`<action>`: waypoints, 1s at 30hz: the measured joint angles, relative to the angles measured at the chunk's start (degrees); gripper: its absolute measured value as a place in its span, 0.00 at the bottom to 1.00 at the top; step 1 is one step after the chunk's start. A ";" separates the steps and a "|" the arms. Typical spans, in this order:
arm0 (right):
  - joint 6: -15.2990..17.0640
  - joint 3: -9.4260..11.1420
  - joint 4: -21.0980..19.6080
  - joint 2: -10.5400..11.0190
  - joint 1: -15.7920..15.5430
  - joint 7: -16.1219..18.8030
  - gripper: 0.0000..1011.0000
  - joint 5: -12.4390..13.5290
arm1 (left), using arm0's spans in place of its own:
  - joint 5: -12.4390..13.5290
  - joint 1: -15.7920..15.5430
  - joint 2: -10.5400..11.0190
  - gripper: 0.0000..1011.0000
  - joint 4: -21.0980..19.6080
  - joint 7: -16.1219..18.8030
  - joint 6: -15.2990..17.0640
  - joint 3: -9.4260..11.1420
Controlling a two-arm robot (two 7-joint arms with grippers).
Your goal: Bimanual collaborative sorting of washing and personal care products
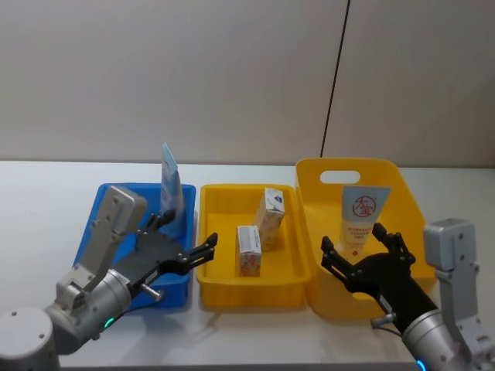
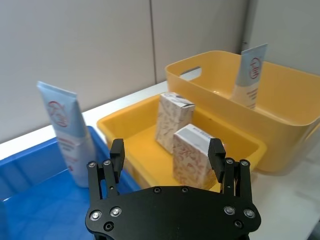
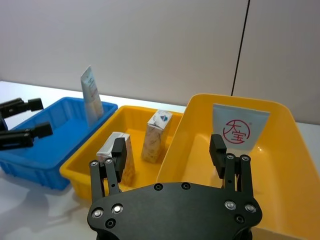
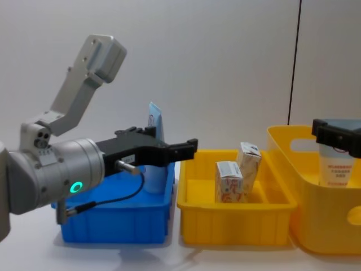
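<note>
Two claws are wide open and hold nothing: the left claw (image 1: 187, 232) over the blue bin (image 1: 176, 292), the right claw (image 1: 356, 239) at the tall yellow bin (image 1: 406, 202). Between the bins, the near carton (image 1: 249, 250) and the far carton (image 1: 271, 212) stand in the low yellow tray (image 1: 251, 292). Farther back stand the left tube (image 1: 172, 185), in the blue bin, and the right tube (image 1: 363, 216), in the tall yellow bin.

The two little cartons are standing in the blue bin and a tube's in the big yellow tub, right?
Not quite. The two cartons stand in the middle yellow tray, not the blue bin, as the head view shows. A tube does stand in the big yellow tub.
</note>
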 joint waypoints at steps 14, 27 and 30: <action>-0.24 -0.21 -0.34 0.51 -0.46 0.13 0.99 0.08 | 3.89 6.38 3.68 0.99 -10.11 10.40 1.48 -0.63; -0.24 -0.17 -0.34 0.51 -0.47 0.11 0.99 0.06 | 6.98 11.41 6.59 0.99 -18.17 18.60 2.63 -1.11; -0.23 -0.17 -0.34 0.51 -0.46 0.09 0.99 0.06 | 7.17 11.72 6.77 0.99 -18.68 19.13 2.72 -1.14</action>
